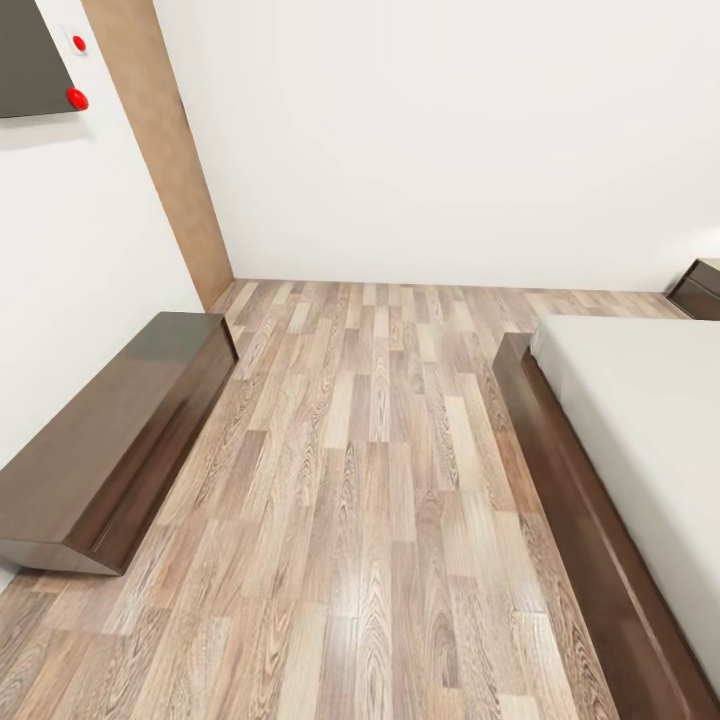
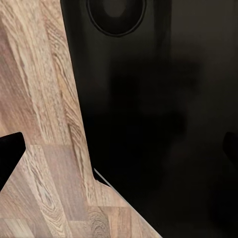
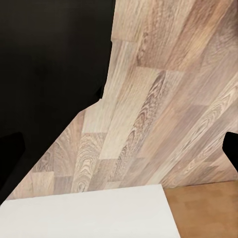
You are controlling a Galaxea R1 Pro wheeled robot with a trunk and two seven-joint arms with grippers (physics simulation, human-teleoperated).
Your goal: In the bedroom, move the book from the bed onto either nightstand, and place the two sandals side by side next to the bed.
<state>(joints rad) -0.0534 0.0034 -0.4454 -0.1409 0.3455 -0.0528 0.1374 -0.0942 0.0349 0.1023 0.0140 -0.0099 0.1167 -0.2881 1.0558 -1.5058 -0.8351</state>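
The bed (image 1: 640, 440) is the thing to steer by here: it runs along one side of the bedroom, its off-white mattress bare as far as it can be seen and its dark brown wooden frame (image 1: 590, 540) glossy along the near edge. Just past the bed's far corner, against the white wall (image 1: 450, 140), sits a nightstand (image 1: 700, 288), cut off by the edge of the head view so that little more than a dark corner shows. Across from the bed, well apart from it over an open stretch of wood-plank floor (image 1: 370, 480), a long low dark brown cabinet (image 1: 110, 440) stands against the opposite wall. Beyond that cabinet, in the corner farthest from the bed, a brown wooden door panel (image 1: 170, 150) rises, and above the cabinet hangs a dark flat panel (image 1: 30, 60) with two small red dots beside it (what they are I cannot tell). In the left wrist view a dark fingertip (image 2: 10, 153) pokes in over the planks next to a large black body of the robot (image 2: 158, 119); in the right wrist view a dark fingertip (image 3: 231, 148) shows over the floor, with a white surface (image 3: 89, 213) and a patch of brown beside it. Whether either set of fingers is released or clenched I cannot tell.
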